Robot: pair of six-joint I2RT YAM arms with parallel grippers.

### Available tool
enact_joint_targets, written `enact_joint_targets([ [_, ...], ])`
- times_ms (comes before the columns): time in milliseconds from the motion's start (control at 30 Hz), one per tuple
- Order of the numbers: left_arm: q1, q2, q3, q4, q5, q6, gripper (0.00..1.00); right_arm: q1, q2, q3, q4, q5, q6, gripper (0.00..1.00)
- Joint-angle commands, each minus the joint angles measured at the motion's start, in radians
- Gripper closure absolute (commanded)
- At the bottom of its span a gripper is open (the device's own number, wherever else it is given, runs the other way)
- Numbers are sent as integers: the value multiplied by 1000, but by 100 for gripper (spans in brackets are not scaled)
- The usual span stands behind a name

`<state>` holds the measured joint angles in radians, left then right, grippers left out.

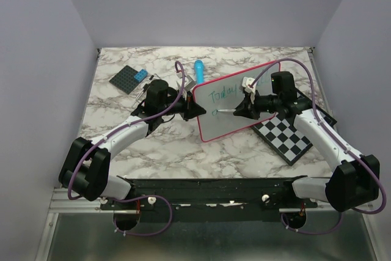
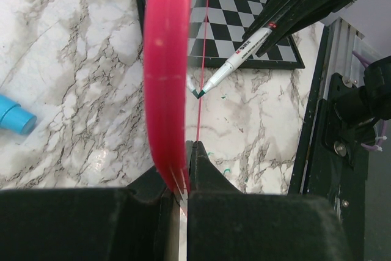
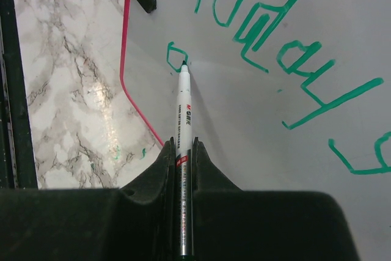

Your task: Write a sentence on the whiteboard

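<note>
Green marker writing [image 3: 275, 47] runs across the whiteboard [image 1: 235, 99]: "Today" reads clearly, and a further hooked stroke follows it, cut by the frame edge in the right wrist view. Below, at the start of a second line, there is one small looped stroke only.

Whiteboard: pink-red rim, glossy face. It is held up at a tilt above the grey-veined marble worktop [image 1: 159, 145]. The left wrist view shows it edge-on.

Left jaws: closed tight on the rim at the board's left edge.

Right jaws: clamped narrow on a white marker [image 3: 184, 114] that lies along the jaw line, with its dark tip touching the board at the looped stroke. The marker barrel carries a red logo and a column of small print. The logo looks like "M&G", but I am not certain, and the small print is illegible.

Other items: black-and-white checkered board [image 1: 286, 136] flat on the worktop, near the right arm, its corner passing under the whiteboard's lower right edge. Blue cylindrical object [image 1: 198, 68] behind the whiteboard. Dark grey studded plate [image 1: 129, 79] far left with a blue piece on it; no markings are visible on either.
</note>
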<state>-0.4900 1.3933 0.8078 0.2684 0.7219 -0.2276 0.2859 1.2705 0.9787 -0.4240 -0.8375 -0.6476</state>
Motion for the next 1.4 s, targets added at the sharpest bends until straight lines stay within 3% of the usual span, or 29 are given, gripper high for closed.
enact_joint_targets([
  [0, -5, 38, -15, -164, -21, 77, 100, -11, -10, 32, 27, 14, 9, 99],
  [300, -5, 46, -12, -170, -21, 82, 100, -25, -100, 5, 8, -57, 14, 100],
  [1367, -5, 49, -9, -173, -16, 85, 100, -57, 18, 40, 34, -58, 36, 99],
])
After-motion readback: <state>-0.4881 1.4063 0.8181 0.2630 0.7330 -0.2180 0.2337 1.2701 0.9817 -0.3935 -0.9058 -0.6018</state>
